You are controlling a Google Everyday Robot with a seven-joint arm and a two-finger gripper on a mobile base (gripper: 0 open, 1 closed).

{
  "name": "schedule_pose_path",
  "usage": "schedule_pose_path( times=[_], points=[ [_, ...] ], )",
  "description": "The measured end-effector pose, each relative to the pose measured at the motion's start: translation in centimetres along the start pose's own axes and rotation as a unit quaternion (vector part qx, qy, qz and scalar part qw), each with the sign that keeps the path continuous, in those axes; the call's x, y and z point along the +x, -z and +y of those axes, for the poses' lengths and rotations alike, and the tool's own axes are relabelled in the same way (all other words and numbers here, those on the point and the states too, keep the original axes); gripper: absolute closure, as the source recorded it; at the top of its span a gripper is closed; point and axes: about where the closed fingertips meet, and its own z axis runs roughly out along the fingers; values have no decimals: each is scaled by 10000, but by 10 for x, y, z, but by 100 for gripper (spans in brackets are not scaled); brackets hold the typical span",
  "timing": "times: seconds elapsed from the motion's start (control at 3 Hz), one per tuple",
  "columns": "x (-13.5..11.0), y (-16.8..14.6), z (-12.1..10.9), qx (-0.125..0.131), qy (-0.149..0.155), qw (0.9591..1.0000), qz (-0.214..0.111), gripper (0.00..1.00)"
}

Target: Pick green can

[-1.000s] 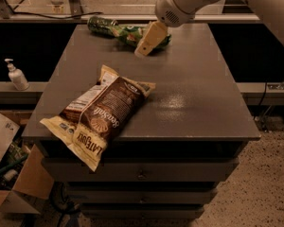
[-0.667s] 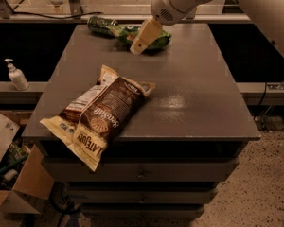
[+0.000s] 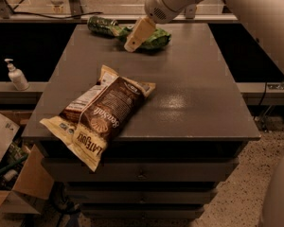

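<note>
Direction matters most now: the green can lies to the left of my gripper and a little farther back, close by. It is on its side at the far edge of the grey table, left of the middle. Its long axis runs roughly left to right, with the left end angled slightly toward the far edge.

My gripper hangs over the far part of the table, at the left end of the crinkled green chip bag, pointing down and to the left. The can's right end is the end nearest me. That end sits just beside the chip bag's left tip, and I cannot tell whether the two touch. Whether my gripper is released or clenched I cannot tell from this angle. I see nothing carried in it.

As I judge it, the next move is a short shift left and back, so that I come down across the can's round body rather than along its length. Because it lies on its side, it may roll toward the near or far edge if I nudge it off centre. The chip bag could also get caught in the grasp. I have only this one arm, so there is no choice of reach. The brown snack bag lies well apart, at the near left corner, and is out of the way.
</note>
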Motion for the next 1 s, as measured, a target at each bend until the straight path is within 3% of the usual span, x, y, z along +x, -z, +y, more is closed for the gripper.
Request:
schedule_pose_path(
  times=[0.67,1.0],
  points=[
    [-8,-56,-20,155,119,9998,-38,0],
    [-10,-84,-43,424,-60,9991,-30,0]
  ],
)
